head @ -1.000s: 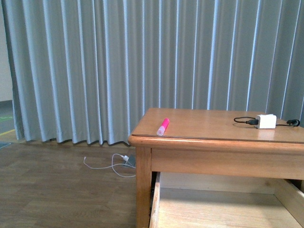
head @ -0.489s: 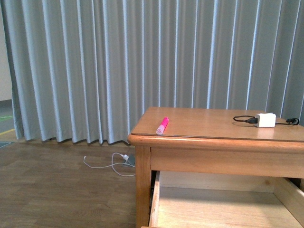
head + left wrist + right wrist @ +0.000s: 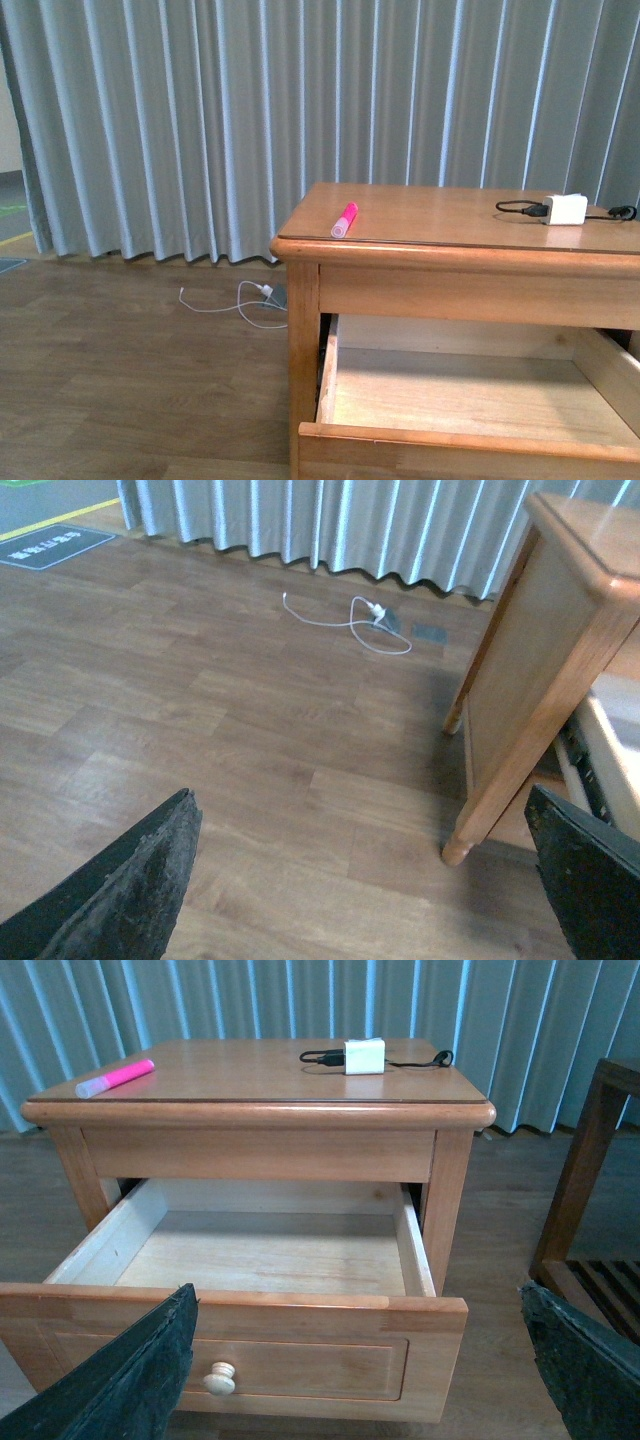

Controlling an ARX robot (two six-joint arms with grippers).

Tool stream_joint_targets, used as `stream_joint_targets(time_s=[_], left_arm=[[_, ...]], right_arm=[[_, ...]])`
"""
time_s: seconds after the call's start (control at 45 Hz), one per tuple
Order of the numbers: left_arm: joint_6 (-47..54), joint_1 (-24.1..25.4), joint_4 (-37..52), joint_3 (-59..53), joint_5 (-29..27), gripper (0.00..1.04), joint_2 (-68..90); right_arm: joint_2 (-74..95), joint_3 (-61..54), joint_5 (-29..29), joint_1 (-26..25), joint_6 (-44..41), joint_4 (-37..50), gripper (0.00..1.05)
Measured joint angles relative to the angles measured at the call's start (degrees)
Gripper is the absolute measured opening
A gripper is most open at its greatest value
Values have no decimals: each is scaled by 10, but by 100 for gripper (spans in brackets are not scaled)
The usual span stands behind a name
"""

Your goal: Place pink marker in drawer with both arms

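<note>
Short magenta-pink marker (image 3: 344, 219) by the left edge of the honey-brown wooden bench (image 3: 450, 215), above the pulled-out pale-lined drawer (image 3: 450, 438).
The black left hand (image 3: 365, 900) and right hand (image 3: 355, 1360) gape wide and empty; a glancing touch could roll it to the floor (image 3: 130, 380).

Shows only as finger pairs in the two wrist views. Left end effector (image 3: 362, 875), at the lower left and lower right corners of the frame: two black, wedge-shaped fingers (image 3: 125, 900), matte, with rough grey-brown scuffed faces and straight slanting edges. Right end effector (image 3: 360, 1360), at the same corners of its frame: two similar wedges, black with a faint green cast, coarsely textured.
</note>
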Motion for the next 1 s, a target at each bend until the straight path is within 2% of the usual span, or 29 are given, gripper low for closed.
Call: stream_joint_targets(time_s=[0.156, 0.267, 0.4, 0.533, 1.0], left_arm=[[8, -25, 119, 144, 42, 99, 264], [24, -45, 150, 226, 70, 99, 391], [36, -69, 153, 331, 109, 99, 514], [60, -95, 151, 454, 122, 99, 643], [82, -130, 89, 781, 107, 99, 901]], right_arm=[[-1, 0, 0, 0, 0, 0, 96], [-1, 0, 0, 0, 0, 0, 96], [-1, 0, 0, 0, 0, 0, 96], [-1, 0, 0, 0, 0, 0, 96], [-1, 0, 0, 0, 0, 0, 96]])
